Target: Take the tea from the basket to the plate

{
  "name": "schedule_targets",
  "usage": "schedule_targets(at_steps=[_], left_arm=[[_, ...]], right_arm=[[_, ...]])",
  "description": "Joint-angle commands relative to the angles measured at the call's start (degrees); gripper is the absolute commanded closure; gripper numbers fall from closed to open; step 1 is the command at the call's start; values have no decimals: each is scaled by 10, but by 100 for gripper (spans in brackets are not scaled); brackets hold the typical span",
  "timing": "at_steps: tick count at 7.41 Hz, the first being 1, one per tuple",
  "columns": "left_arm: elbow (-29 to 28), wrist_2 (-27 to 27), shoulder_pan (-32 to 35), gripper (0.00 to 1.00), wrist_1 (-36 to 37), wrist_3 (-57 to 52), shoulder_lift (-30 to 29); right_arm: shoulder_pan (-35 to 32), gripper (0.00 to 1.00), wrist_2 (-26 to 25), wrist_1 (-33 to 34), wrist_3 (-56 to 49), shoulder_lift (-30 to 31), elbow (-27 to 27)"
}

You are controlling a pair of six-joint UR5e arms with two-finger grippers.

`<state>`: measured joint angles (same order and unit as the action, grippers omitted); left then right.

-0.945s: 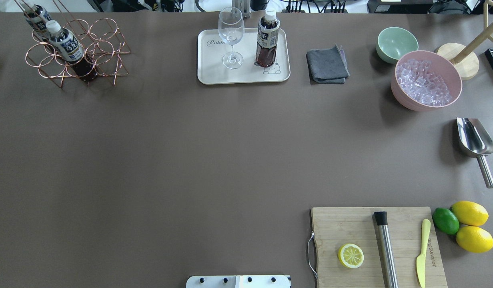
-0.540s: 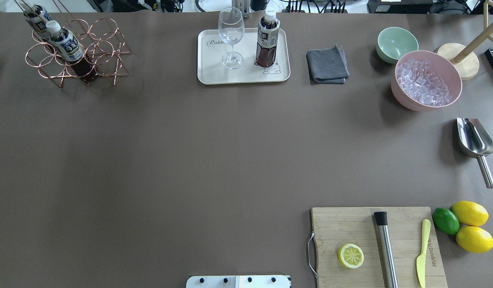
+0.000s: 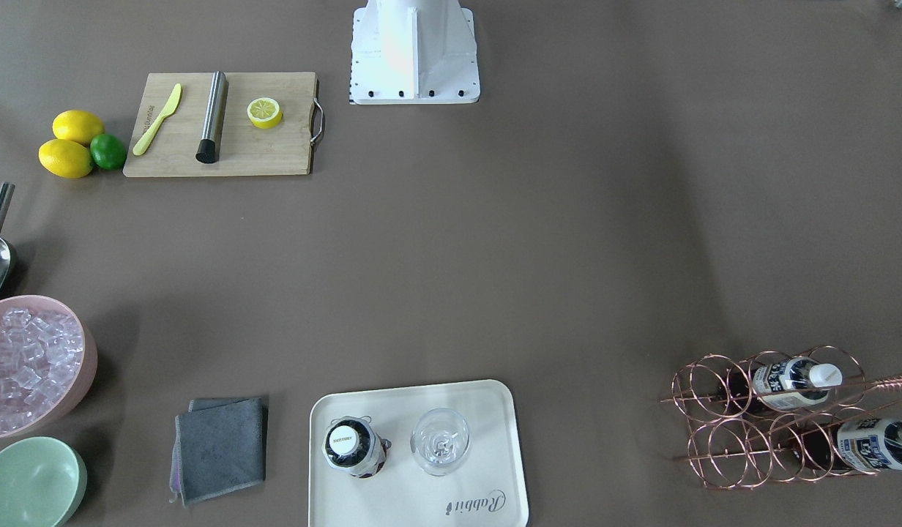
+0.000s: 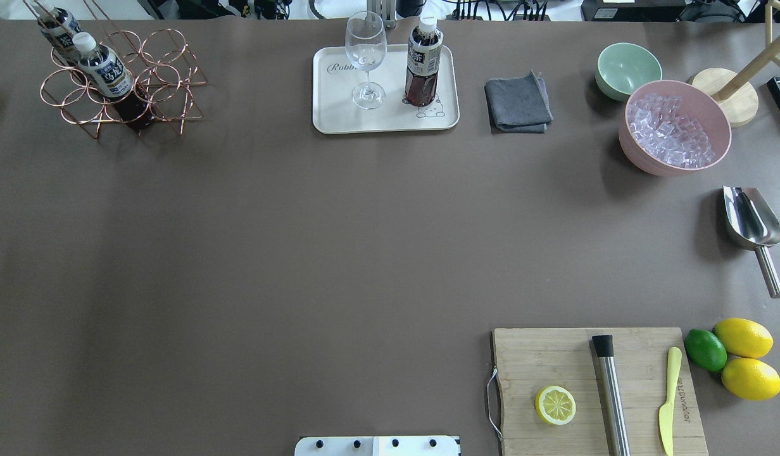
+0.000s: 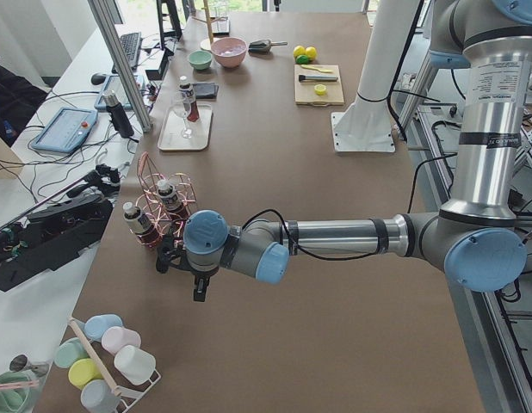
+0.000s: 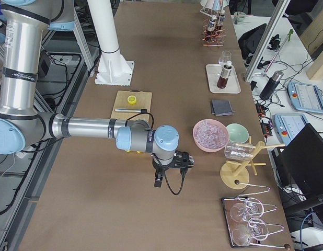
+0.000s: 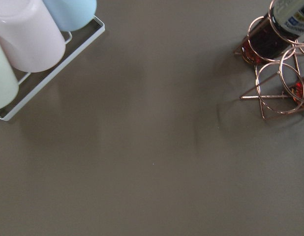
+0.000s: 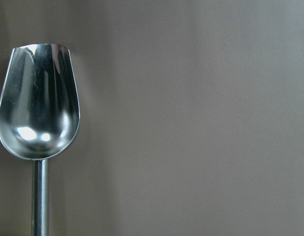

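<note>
There are three small clear plastic bottles of dark brown tea [image 4: 423, 66] [image 4: 105, 71] [image 4: 59, 30], one copper-coloured six-ring wire rack [image 4: 152, 82], one cream rectangular tray [image 4: 339, 117] and two round bowls: a pale green bowl [image 4: 625, 68] and a pink bowl [image 4: 637, 158]. The fruit counts two whole yellow lemons [image 4: 743, 337] [image 4: 751, 378], one lemon half [image 4: 555, 405] and one green lime [image 4: 705, 349]. There is also one wooden cutting board [image 4: 542, 354], one grey cloth [image 4: 518, 104] and one steel scoop [image 4: 748, 221].

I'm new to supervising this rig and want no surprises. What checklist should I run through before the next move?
1. Tea upright on the plate: ok.
2. Tea apart from the glass: ok.
3. Basket standing, two more bottles in it: ok.
4. Left gripper open: ok.
5. Right gripper open: ok.
6. Both grippers well away from the plate: ok.
</note>
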<state>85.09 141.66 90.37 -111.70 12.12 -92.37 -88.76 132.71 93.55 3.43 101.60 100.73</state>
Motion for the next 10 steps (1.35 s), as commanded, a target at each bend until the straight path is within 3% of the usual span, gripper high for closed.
schedule_targets(at_steps=[1, 3, 5, 8, 10], left_arm=[[100, -15, -50, 2, 86, -3, 18], [155, -23, -51, 2, 168, -53, 38], [148, -38, 28, 2, 176, -167, 98], [137, -103, 41, 2, 184, -170, 107], [143, -103, 41, 2, 188, -169, 105]], right_arm=[[0, 0, 1, 0, 0, 0, 0], [0, 1, -1, 1, 0, 0, -2], [0, 0, -1, 1, -1, 0, -4], [1, 1, -2, 1, -1, 1, -5], [0, 0, -2, 1, -1, 1, -5]])
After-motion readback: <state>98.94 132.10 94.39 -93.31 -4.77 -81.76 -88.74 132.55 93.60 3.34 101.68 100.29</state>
